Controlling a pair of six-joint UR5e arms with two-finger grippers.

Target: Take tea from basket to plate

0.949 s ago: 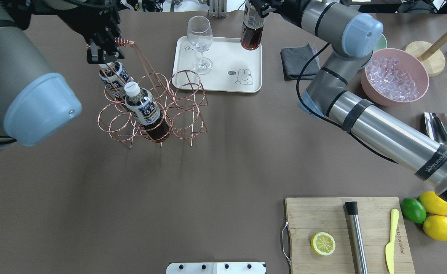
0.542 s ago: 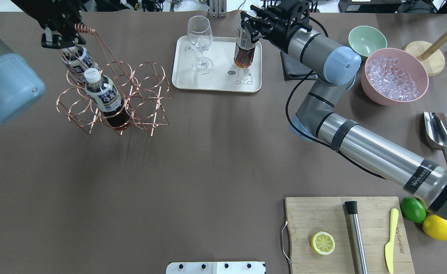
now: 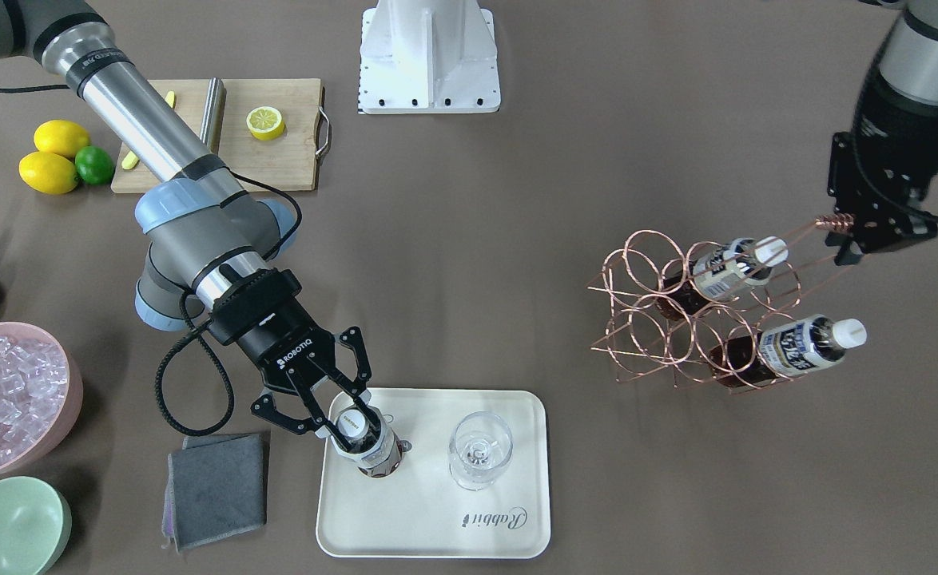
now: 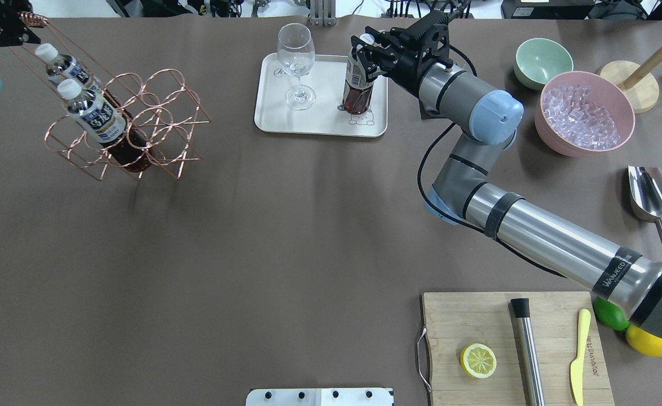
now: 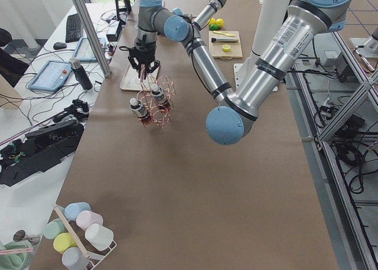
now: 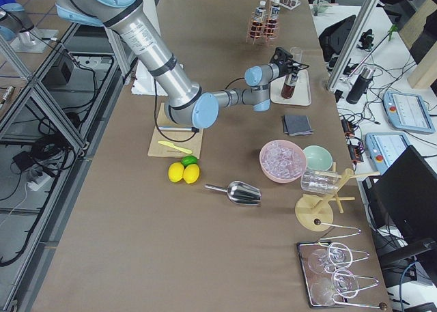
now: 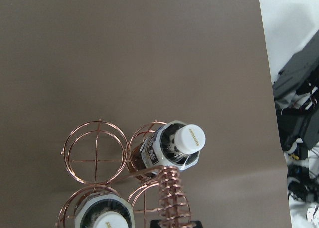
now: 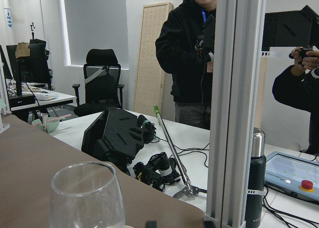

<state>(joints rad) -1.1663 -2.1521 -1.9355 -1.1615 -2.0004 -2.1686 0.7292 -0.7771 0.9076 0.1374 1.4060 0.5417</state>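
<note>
One tea bottle stands on the cream plate, right of a stemmed glass. My right gripper is shut on this bottle's neck from the side; it also shows in the front view with the bottle on the plate. My left gripper is shut on the coiled handle of the copper wire basket, which hangs tilted at the far left with two tea bottles in it. The left wrist view shows the handle coil and a bottle cap.
A pink bowl of ice and a green bowl stand at the back right. A grey cloth lies beside the plate. A metal scoop and a cutting board with half a lemon lie at the right.
My right gripper has lowered the tea bottle onto the plate. My left gripper has carried the basket with its two bottles leftward, away from the plate.
</note>
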